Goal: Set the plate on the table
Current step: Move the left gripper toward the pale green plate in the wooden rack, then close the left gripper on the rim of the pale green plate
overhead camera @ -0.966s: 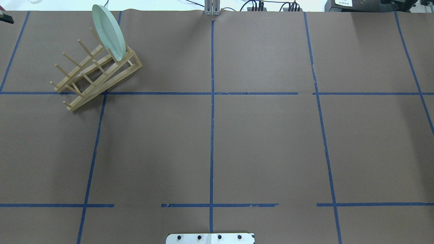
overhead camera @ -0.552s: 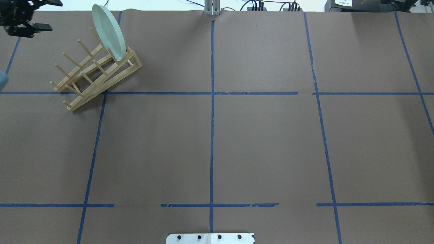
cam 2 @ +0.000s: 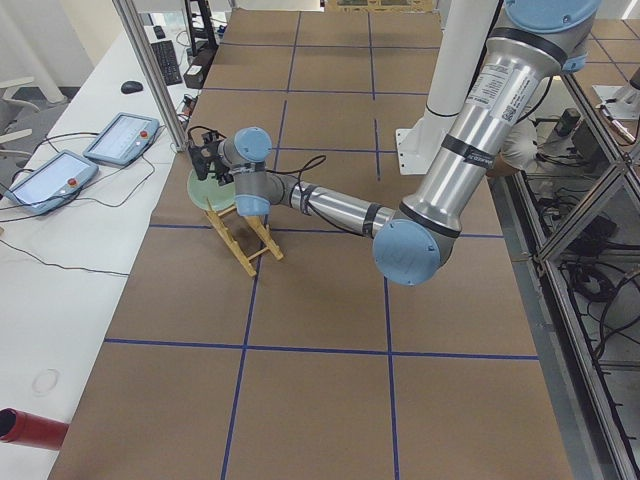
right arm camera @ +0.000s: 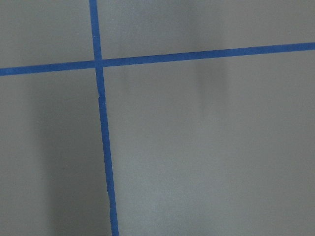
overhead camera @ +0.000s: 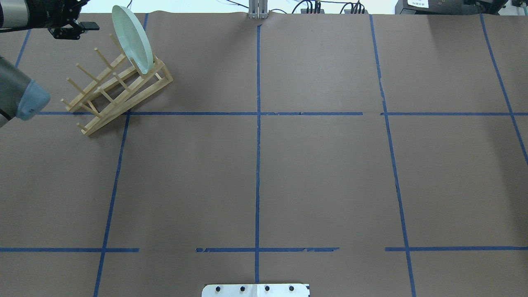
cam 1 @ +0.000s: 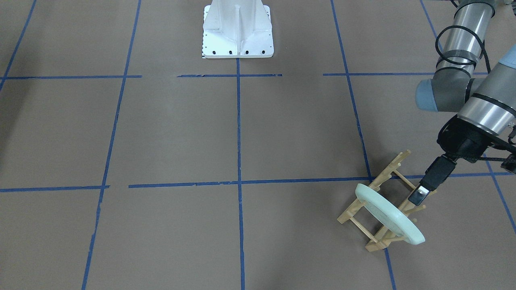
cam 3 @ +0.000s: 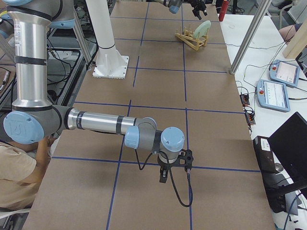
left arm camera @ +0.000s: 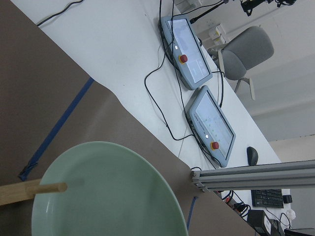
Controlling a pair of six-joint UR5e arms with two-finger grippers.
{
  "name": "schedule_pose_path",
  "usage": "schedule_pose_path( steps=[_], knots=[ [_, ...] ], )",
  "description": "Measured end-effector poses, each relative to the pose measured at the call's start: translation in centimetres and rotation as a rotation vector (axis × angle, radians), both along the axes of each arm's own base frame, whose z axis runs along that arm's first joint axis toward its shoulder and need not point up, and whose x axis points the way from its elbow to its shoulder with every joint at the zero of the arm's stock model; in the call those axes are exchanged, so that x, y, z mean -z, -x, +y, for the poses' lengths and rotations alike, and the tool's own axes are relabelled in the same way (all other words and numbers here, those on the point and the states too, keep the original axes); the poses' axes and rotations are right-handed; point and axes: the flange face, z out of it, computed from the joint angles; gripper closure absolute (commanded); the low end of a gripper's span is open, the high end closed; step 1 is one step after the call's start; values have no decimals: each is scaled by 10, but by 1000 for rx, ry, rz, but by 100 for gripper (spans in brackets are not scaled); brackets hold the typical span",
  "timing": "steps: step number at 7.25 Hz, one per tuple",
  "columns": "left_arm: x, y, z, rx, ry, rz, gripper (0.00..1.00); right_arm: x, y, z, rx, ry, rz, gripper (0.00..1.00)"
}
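The pale green plate [overhead camera: 132, 39] stands on edge in the end slot of a wooden peg rack [overhead camera: 119, 84] at the far left of the brown-paper table [overhead camera: 321, 173]. My left gripper [overhead camera: 87, 14] is open and empty, just left of the plate's top edge and apart from it. In the front view one of its fingertips [cam 1: 418, 195] hangs over the rack [cam 1: 397, 167] beside the plate [cam 1: 387, 213]. The left wrist view looks onto the plate's face [left arm camera: 108, 196] and a peg [left arm camera: 34, 189]. My right gripper [cam 3: 163, 173] hovers low over bare table; it is open.
The white robot base [overhead camera: 255, 290] sits at the near middle edge. An aluminium post [overhead camera: 258, 10] stands at the far edge. Two control pendants [left arm camera: 189, 49] lie on a white bench beyond the table. A person [cam 3: 19, 177] sits at the right end.
My left arm has come in from the left edge. Its open gripper has moved right along the far edge to close beside the plate. The plate and rack have not moved.
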Motion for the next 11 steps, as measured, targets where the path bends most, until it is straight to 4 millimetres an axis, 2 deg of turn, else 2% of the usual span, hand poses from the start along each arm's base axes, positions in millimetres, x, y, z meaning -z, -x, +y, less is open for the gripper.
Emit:
schedule_pose_path(
  steps=[1,4,5,6,7,8,9,11],
  knots=[
    [0,-6,-1,-6,-1,-2,29,0,0,0,0,0,0,0],
    [6,-16,-11,-11,-5,-10,32,0,0,0,0,-1,0,0],
    [10,-19,-16,-10,-6,-10,37,0,0,0,0,-1,0,0],
    [12,-21,-20,-9,-7,-11,49,0,0,0,0,0,0,0],
    [13,-22,-21,-7,-8,-12,68,0,0,0,0,0,0,0],
    [14,-22,-22,-7,-9,-12,96,0,0,0,0,0,0,0],
    [14,-22,-22,-7,-9,-12,100,0,0,0,0,-1,0,0],
    [16,-21,-22,-5,-8,-9,100,0,0,0,0,-1,0,0]
  ],
)
